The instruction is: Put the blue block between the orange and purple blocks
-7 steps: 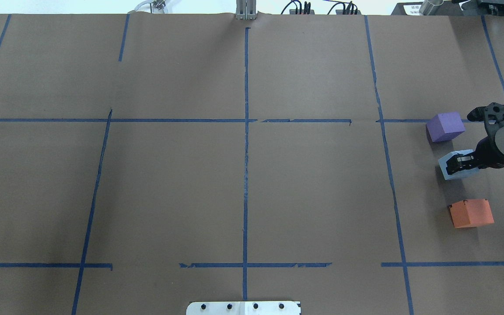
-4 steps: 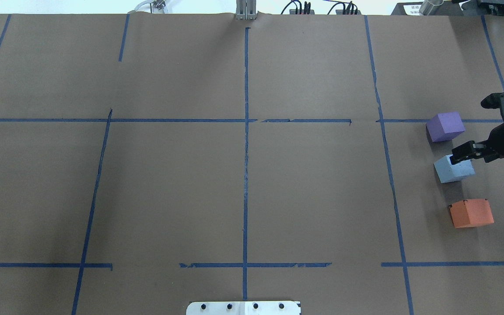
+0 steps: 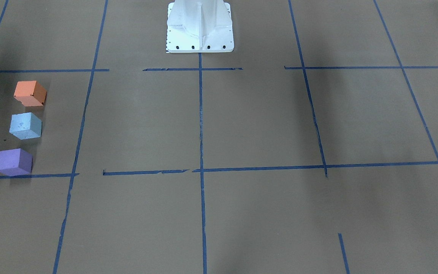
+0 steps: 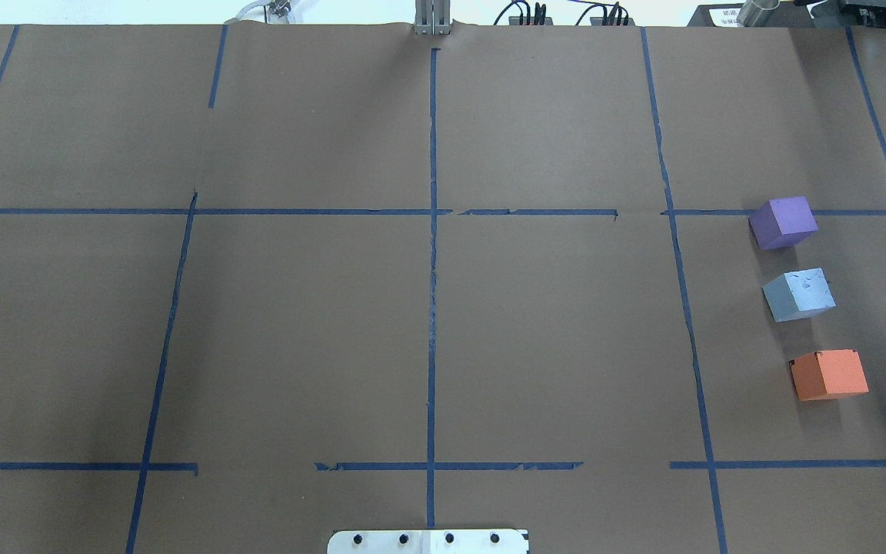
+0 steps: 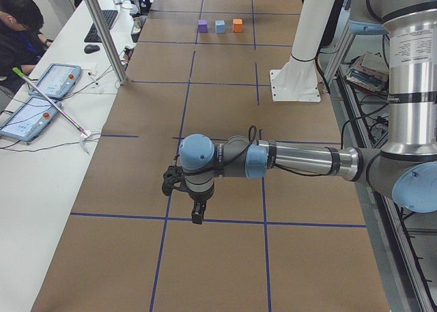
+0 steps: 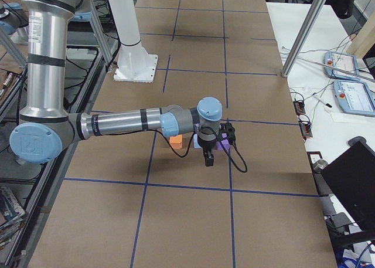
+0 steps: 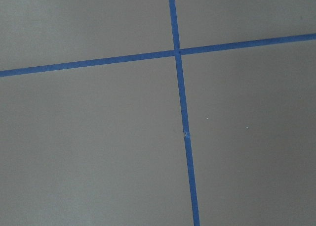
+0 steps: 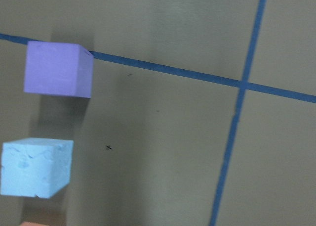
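Note:
The blue block point(image 4: 798, 294) sits on the table between the purple block point(image 4: 783, 221) and the orange block point(image 4: 829, 374), in a line at the right, apart from both. The front view shows the same row: orange point(image 3: 30, 93), blue point(image 3: 25, 125), purple point(image 3: 14, 161). The right wrist view looks down on purple point(image 8: 58, 68) and blue point(image 8: 35, 167). My right gripper point(image 6: 208, 161) hangs above the row and shows only in the right side view; it is open. My left gripper point(image 5: 196, 216) hovers over bare table far from the blocks, open.
Brown paper with blue tape lines point(image 4: 432, 254) covers the table. The robot's white base point(image 3: 200, 26) stands at the near middle edge. An operator point(image 5: 20, 32) sits at a side table with tablets beyond the far edge.
My right gripper, on the blue block a second ago, let go of it and pulled back to the right, out of the overhead view. The blue block stays between purple and orange.

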You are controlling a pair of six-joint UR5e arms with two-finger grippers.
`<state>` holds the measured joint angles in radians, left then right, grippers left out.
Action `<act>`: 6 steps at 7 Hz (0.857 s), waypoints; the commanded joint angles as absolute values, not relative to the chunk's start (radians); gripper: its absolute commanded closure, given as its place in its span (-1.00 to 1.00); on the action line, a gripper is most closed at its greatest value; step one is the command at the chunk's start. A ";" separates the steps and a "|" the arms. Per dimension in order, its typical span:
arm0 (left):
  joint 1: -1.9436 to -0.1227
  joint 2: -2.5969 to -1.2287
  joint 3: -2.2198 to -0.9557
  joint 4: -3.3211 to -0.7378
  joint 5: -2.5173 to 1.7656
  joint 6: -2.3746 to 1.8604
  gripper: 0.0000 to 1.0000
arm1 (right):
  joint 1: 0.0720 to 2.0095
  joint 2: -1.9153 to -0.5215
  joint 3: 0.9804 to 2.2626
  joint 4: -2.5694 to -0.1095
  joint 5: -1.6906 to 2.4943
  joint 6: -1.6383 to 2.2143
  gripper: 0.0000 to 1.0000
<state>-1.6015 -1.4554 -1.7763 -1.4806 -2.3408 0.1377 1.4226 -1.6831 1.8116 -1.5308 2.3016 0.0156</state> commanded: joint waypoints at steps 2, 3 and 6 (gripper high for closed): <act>-1.601 -1.453 -1.770 -1.482 -2.339 0.138 -1.00 | 1.569 -1.707 1.832 -1.704 2.303 -0.198 -1.00; -1.601 -1.447 -1.766 -1.480 -2.336 0.137 -1.00 | 1.568 -1.707 1.830 -1.701 2.304 -0.196 -1.00; -1.601 -1.434 -1.750 -1.474 -2.326 0.140 -1.00 | 1.568 -1.709 1.830 -1.698 2.304 -0.196 -1.00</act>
